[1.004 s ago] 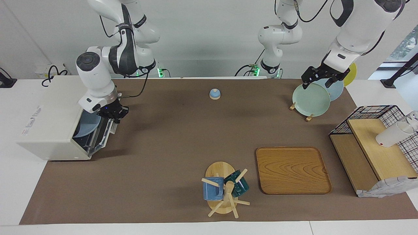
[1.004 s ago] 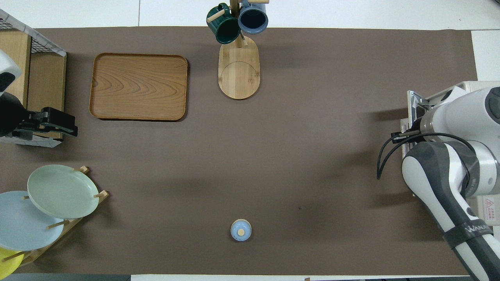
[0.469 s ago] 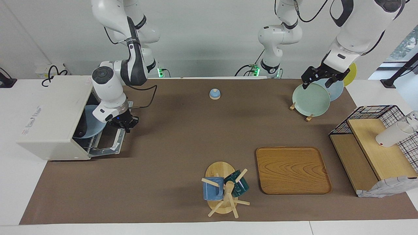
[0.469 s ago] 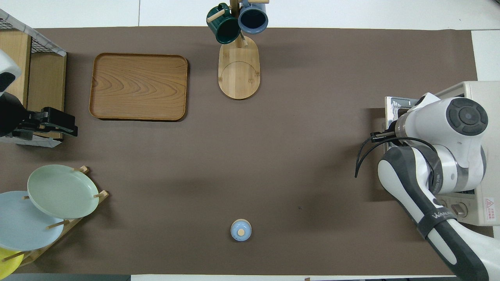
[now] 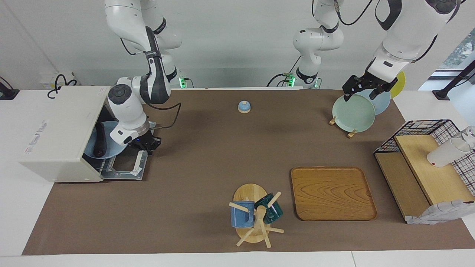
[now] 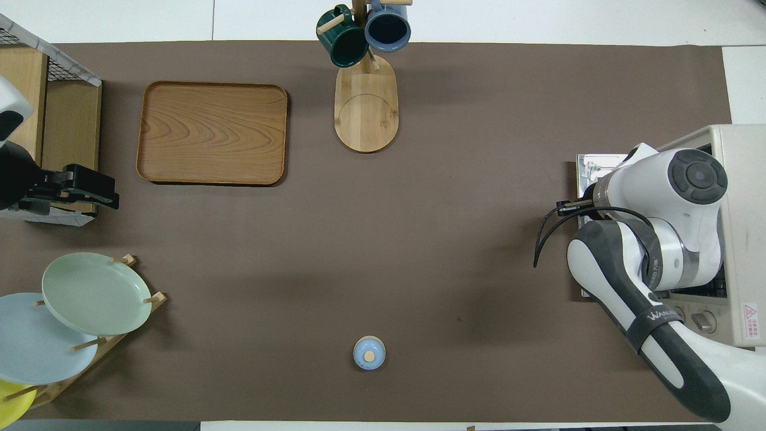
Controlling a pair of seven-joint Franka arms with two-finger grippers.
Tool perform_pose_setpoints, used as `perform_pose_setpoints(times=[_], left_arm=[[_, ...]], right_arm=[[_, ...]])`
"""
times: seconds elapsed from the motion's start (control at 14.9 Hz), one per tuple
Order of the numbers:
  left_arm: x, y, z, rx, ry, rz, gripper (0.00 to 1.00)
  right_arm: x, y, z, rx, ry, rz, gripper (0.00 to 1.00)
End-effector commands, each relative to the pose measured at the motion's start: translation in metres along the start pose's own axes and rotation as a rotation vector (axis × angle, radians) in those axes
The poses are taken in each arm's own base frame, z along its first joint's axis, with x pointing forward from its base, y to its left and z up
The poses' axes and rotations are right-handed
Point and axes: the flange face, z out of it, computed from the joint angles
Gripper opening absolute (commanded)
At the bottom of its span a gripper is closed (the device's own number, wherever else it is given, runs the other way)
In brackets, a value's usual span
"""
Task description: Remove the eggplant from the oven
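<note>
The off-white oven [image 5: 59, 129] stands at the right arm's end of the table, its drop-down door [image 5: 124, 168] lying flat open. Inside, the dark eggplant [image 5: 99, 140] lies on a light blue plate [image 5: 111, 147]. My right gripper [image 5: 148, 144] is shut, its tips at the door's outer edge by the handle, between the two corners. In the overhead view the right arm covers the gripper and the oven's [image 6: 742, 239] opening, so the eggplant is hidden there. My left gripper [image 5: 362, 88] waits open and empty in the air over the plate rack.
A plate rack [image 5: 354, 113] with a green plate, a wooden tray [image 5: 332, 193], a mug tree [image 5: 254, 217] with two mugs, a small blue knobbed lid [image 5: 244, 106], and a black wire shelf [image 5: 426, 163] with a white cup [image 5: 443, 154] stand on the brown mat.
The oven door swung from partly open down to flat. My right gripper moved with its outer edge, away from the oven. The eggplant on its plate came into view. The left arm stayed still.
</note>
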Motion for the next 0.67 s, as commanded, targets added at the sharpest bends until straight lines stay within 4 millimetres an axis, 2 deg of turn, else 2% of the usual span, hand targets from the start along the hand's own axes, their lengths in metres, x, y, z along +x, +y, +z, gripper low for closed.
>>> perform_pose_setpoints(times=[0.0, 0.07, 0.2, 0.27, 0.6], left_arm=[[-0.001, -0.005, -0.001, -0.008, 0.006, 0.003, 1.0], [-0.001, -0.005, -0.001, -0.008, 0.006, 0.003, 1.0], [-0.001, -0.004, -0.001, -0.008, 0.006, 0.004, 1.0], [-0.001, -0.005, -0.001, -0.008, 0.006, 0.003, 1.0], [-0.001, -0.004, -0.001, -0.008, 0.006, 0.004, 1.0]], right_arm=[[0.019, -0.008, -0.04, 0.015, -0.038, 0.019, 0.0], [0.02, -0.012, -0.052, 0.013, -0.059, 0.018, 0.18], [0.015, -0.004, -0.068, 0.003, -0.063, 0.014, 0.72], [0.013, -0.001, -0.071, -0.001, -0.072, 0.013, 0.81], [0.002, 0.037, -0.071, -0.029, -0.109, -0.024, 0.82]])
